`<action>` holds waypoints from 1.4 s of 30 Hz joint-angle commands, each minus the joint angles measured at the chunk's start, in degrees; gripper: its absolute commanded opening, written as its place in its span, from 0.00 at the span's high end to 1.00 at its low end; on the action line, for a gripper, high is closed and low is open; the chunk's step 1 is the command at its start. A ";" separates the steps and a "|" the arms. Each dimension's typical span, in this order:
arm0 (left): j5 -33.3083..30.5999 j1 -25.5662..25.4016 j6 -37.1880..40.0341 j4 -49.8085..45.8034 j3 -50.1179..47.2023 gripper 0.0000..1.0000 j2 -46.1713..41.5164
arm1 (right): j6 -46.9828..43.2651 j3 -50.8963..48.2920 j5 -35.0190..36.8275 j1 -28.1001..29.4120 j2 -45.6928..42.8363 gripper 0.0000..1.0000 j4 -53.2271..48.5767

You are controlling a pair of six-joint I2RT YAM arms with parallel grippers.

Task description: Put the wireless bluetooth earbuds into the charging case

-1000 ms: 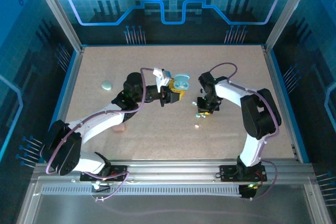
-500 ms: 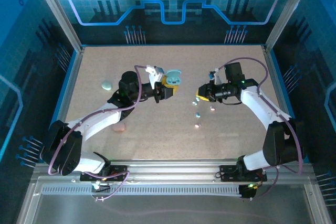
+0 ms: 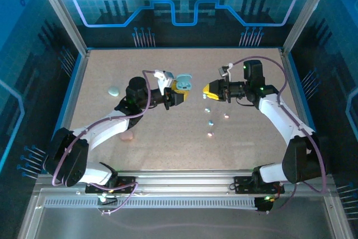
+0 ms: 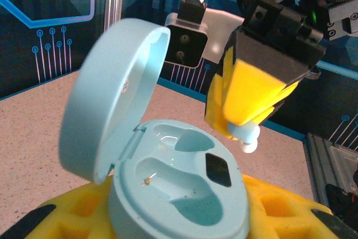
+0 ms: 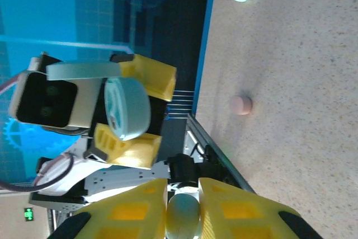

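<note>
open case (image 4: 184, 197) in left fingers (image 4: 279, 212) (lid up), earbud (image 4: 245, 134) in right fingers (image 4: 251, 90)

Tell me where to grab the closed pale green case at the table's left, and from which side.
Come straight down on the pale green case and close the jaws across its shorter width: it lies flat, a low oval pebble, so its sides likely give the best hold.
</note>
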 commanded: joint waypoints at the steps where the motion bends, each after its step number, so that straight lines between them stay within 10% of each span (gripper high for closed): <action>1: 1.11 -0.34 0.66 1.56 -0.48 0.65 0.88 | 6.04 0.06 -3.07 -0.21 -1.41 0.78 6.61; 42: -8.77 -7.34 3.40 6.48 1.70 0.65 5.20 | 2.59 9.14 19.38 11.66 -2.58 0.77 -2.71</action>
